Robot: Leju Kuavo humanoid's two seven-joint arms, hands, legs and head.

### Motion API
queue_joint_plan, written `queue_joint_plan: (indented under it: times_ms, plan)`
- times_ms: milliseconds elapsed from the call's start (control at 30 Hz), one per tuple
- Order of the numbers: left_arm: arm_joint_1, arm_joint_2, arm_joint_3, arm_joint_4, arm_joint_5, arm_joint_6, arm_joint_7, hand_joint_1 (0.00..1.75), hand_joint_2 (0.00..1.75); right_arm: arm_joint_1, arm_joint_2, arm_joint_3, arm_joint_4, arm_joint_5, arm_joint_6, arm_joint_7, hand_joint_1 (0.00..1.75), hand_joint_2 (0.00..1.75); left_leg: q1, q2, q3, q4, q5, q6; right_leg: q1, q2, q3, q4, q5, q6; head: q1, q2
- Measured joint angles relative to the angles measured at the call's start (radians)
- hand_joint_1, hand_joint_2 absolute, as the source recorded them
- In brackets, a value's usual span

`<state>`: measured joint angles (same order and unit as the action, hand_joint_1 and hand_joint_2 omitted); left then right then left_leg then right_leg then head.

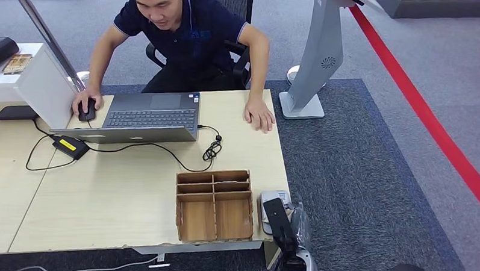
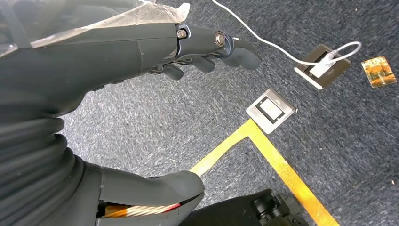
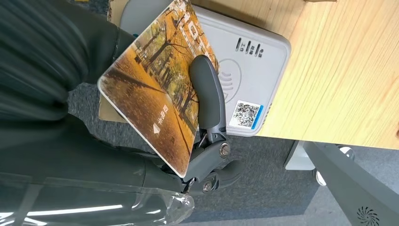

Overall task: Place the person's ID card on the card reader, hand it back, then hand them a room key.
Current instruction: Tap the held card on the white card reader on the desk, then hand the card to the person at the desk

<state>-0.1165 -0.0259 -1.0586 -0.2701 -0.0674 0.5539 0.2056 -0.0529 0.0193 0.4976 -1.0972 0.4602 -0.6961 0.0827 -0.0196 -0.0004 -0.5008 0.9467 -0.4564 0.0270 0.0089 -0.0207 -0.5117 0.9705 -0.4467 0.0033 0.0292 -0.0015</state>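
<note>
The right hand (image 3: 188, 141) holds the ID card (image 3: 155, 89), an orange card printed with an autumn tree scene, pinned by the index finger across its face with the thumb behind it. In the right wrist view the card sits directly over the card reader (image 3: 254, 66), a pale grey unit with a contactless symbol and a QR sticker, which lies at the near right corner of the desk (image 1: 133, 192). The card is tilted, one long edge raised off the reader top; whether its low edge touches the reader cannot be told. The relation that governs the coming move is card face against reader face: the card is already above the reader, so judged from this pose, it needs to be levelled and lowered rather than shifted sideways. In the head view the right hand (image 1: 279, 224) overlaps the card reader (image 1: 270, 200), just beside the wooden organizer (image 1: 214, 204). The person's hand (image 1: 259, 115) rests on the far desk edge, well apart from the reader, so the return hand-off will call for a forward reach. The left hand (image 2: 202, 52) hangs over the carpet, fingers loosely extended and holding nothing; the right hand is clearly the nearer one.
</note>
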Motion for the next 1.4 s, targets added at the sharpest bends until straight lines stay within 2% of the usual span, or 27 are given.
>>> queue_joint_plan:
  times_ms: [167, 500, 733, 933, 1167, 1400]
  plan:
    - [0.0, 0.0, 0.0, 0.0, -0.002, 0.0, 0.0, 0.0, 1.75, 0.001, 0.002, -0.001, -0.001, 0.061, -0.001, -0.018, 1.75, 1.75, 0.0, 0.0, 0.0, 0.0, 0.0, 0.0, 0.0, 0.0, 0.0, 0.0, 0.0, 0.0, 0.0, 0.0]
    - [0.0, 0.0, 0.0, 0.0, -0.006, -0.005, 0.001, 0.0, 1.75, 0.001, 0.001, -0.001, -0.04, 0.133, -0.001, 0.017, 1.75, 1.75, 0.0, 0.0, 0.0, 0.0, 0.0, 0.0, 0.0, 0.0, 0.0, 0.0, 0.0, 0.0, 0.0, 0.0]
    - [0.0, 0.0, 0.0, 0.0, -0.02, -0.011, 0.005, 0.0, 1.75, -0.028, -0.018, 0.009, -0.221, 0.271, -0.001, 0.123, 1.75, 1.75, 0.0, 0.0, 0.0, 0.0, 0.0, 0.0, 0.0, 0.0, 0.0, 0.0, 0.0, 0.0, 0.0, 0.0]
    - [0.0, 0.0, -0.002, 0.0, -0.038, -0.017, 0.008, 0.0, 1.75, -0.078, -0.028, 0.044, -0.288, 0.294, 0.001, 0.149, 1.75, 1.75, 0.0, 0.0, 0.0, 0.0, 0.0, 0.0, 0.0, 0.0, 0.0, 0.0, 0.0, 0.0, 0.0, 0.0]
    - [-0.024, -0.033, -0.008, 0.0, -0.073, -0.036, 0.095, 0.0, 1.75, -0.139, -0.029, 0.076, -0.304, 0.276, 0.004, 0.151, 1.75, 1.75, 0.0, 0.0, 0.0, 0.0, 0.0, 0.0, 0.0, 0.0, 0.0, 0.0, 0.001, 0.0, 0.0, 0.0]
    - [-0.034, -0.049, -0.022, -0.001, -0.084, -0.044, 0.098, 0.0, 1.75, -0.175, -0.023, 0.106, -0.302, 0.26, 0.007, 0.148, 1.75, 1.75, 0.0, 0.0, 0.0, 0.0, 0.0, 0.0, 0.0, 0.0, 0.0, 0.0, 0.001, 0.0, 0.0, 0.0]
